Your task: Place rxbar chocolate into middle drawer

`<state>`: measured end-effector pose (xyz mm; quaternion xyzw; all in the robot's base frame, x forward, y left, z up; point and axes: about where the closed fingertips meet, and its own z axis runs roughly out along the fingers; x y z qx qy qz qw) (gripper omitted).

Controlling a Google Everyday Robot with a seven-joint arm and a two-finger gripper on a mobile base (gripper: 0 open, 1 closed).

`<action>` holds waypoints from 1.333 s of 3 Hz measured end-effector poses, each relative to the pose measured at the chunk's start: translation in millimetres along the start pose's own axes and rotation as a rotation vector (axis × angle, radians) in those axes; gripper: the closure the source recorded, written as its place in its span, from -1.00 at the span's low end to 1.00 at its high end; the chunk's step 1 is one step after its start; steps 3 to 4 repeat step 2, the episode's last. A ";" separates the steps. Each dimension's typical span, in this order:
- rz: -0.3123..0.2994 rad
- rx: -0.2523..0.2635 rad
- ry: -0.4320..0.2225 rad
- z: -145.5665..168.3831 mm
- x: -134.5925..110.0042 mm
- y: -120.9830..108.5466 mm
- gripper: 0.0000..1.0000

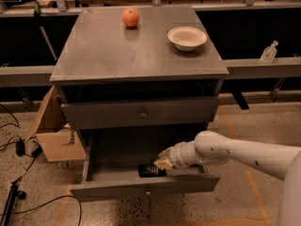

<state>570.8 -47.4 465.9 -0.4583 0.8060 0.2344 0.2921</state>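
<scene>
The middle drawer (117,192) stands pulled open at the bottom of the grey cabinet, with a low front panel, a small round knob and a dark tray. The rxbar chocolate (150,170), a small dark ridged bar, is inside the tray near the front, right of centre. My gripper (159,165) reaches in from the right on a white arm, low inside the drawer and right at the bar's right end. It does not hold the bar.
A closed drawer with a taller front panel (141,112) sits above the open one. On the cabinet top are an orange fruit (130,17) and a white bowl (187,37). A cardboard box (54,135) and cables (19,147) lie on the floor at the left.
</scene>
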 end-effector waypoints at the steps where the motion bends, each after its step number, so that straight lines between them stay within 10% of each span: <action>1: 0.042 0.079 0.012 -69.4 1.8 1.5 0.74; 2: 0.055 0.218 0.005 -145.0 -8.7 4.0 1.00; 4: 0.055 0.218 0.005 -145.0 -8.7 4.0 1.00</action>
